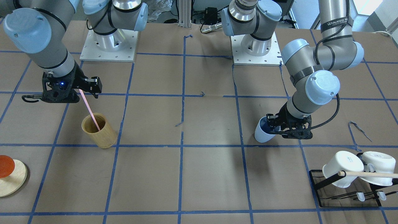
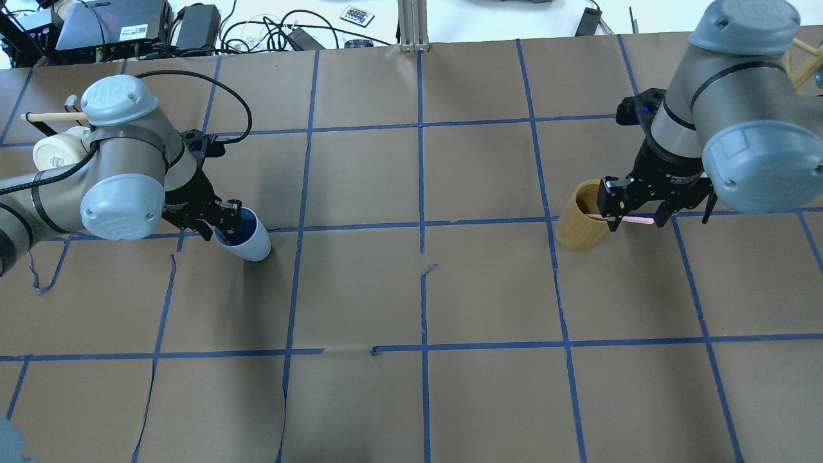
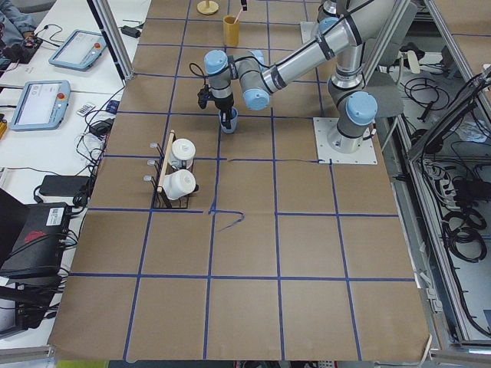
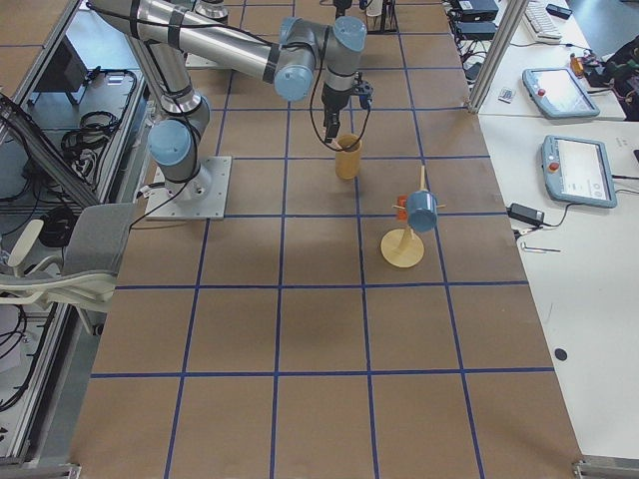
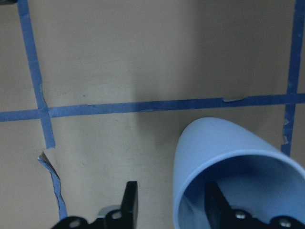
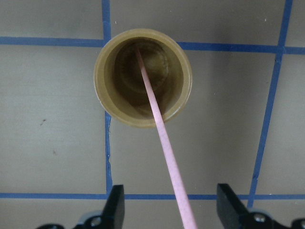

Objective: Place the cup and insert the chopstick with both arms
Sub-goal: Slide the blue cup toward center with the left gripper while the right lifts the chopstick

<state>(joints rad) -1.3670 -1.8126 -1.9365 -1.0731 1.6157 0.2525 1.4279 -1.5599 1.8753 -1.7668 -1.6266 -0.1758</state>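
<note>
Two steps nearly done: chopstick (image 6: 157,109) leans loose in holder (image 6: 99,81), right tool (image 6: 170,189) apart. Cup (image 5: 224,138) upright on counter (image 5: 119,57), left tool (image 5: 171,186) apart astride its rim.

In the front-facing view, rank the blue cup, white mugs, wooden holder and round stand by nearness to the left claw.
1. Blue cup, at the left claw itself.
2. White mugs, lower right.
3. Wooden holder, view's left.
4. Round stand, left edge.
</note>
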